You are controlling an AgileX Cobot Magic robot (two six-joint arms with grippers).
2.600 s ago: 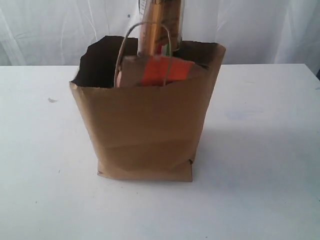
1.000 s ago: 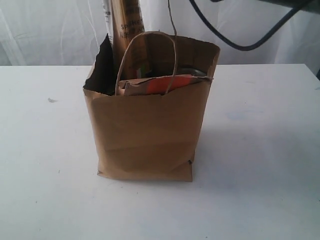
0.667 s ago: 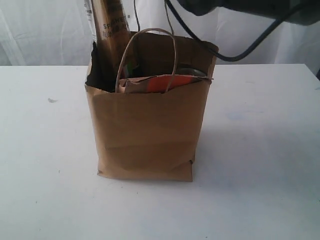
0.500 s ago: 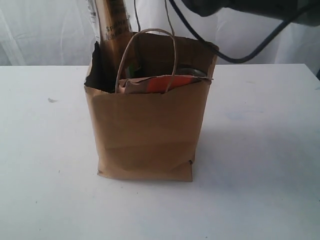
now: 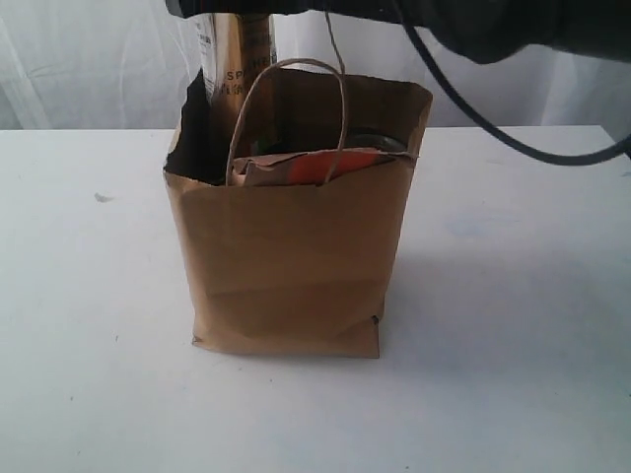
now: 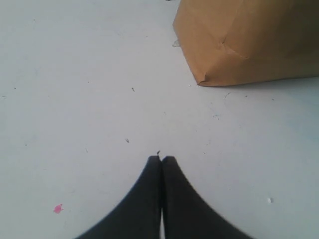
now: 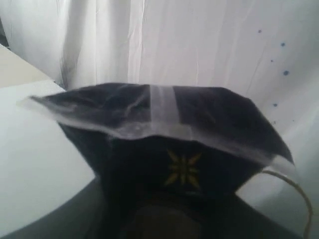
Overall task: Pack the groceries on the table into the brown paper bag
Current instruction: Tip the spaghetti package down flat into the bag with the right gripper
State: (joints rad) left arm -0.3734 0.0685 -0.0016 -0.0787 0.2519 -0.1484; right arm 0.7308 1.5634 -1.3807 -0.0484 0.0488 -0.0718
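The brown paper bag [image 5: 296, 256] stands upright mid-table. The spaghetti packet [image 5: 237, 64] rises out of its back left corner. A brown-orange pouch [image 5: 315, 166] and a grey can top [image 5: 380, 141] show inside the rim. My right arm [image 5: 473, 25] crosses the top of the exterior view. In the right wrist view my right gripper [image 7: 172, 199] is shut on the packet's dark blue end [image 7: 164, 134]. Low over the table [image 6: 75, 74], my left gripper [image 6: 161, 158] is shut and empty, a short way from the bag's bottom corner [image 6: 202, 79].
A white curtain [image 5: 89, 59] hangs behind the table [image 5: 89, 325]. One bag handle [image 5: 286, 69] loops up at the front. Tiny specks and a pink dot [image 6: 58, 208] lie on the tabletop near my left gripper.
The spaghetti packet has moved from the bag's middle to its back left corner. The right arm has come down into the top of the exterior view.
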